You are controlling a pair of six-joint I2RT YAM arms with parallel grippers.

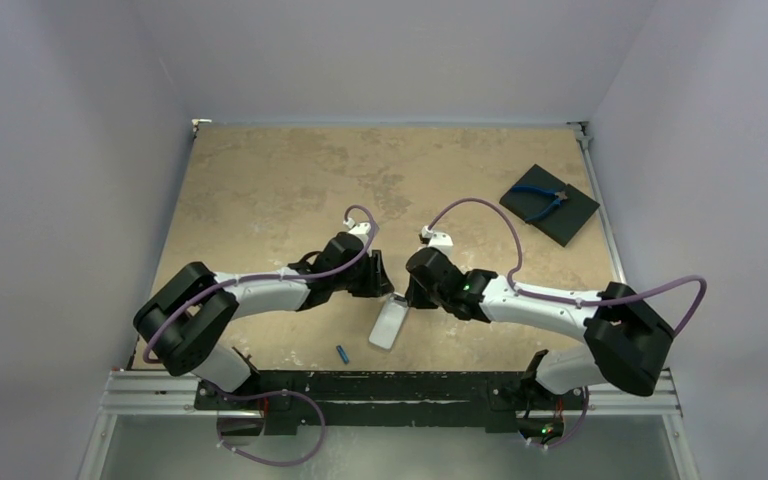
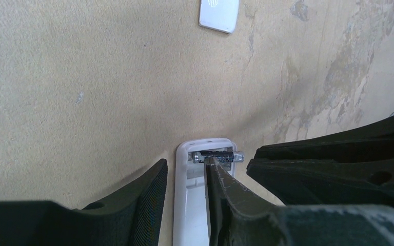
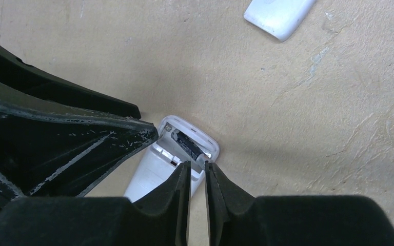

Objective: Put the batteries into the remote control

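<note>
You are working at the far end of the remote control [image 1: 388, 325], which is lying back-up on the table [image 1: 260, 180] near the arm bases, with its battery bay uncovered. The dark battery [image 2: 218, 155] is sitting crosswise at the end of that bay, 1 tip poking over the side wall, so it is not looking seated.

Your left pincer [image 2: 186, 163] is standing partly spread and straddling 1 long wall of the remote. 1 finger is resting outside the wall, and the other finger [image 2: 225, 189] is reaching into the bay and touching the battery. Your right pincer [image 3: 197, 171] is almost pressed together, showing only a thin slit with nothing visibly pinched, its tips sitting at the bay's rim just beside the battery.

Here is what you are risking:
- Pushing down on a skewed battery is likely jamming it harder or bending a contact.
- A sideways nudge is likely flicking it over the low wall and letting it roll off.
- Nothing is clamping the remote, so any push is likely sliding or spinning it.
- With 2 pincers crowding 1 small spot, you are risking a finger clash.

The blue battery [image 1: 342, 352] is waiting on the table near the remote's near end, and the loose white cover [image 2: 218, 14] is lying well apart from the bay
</note>
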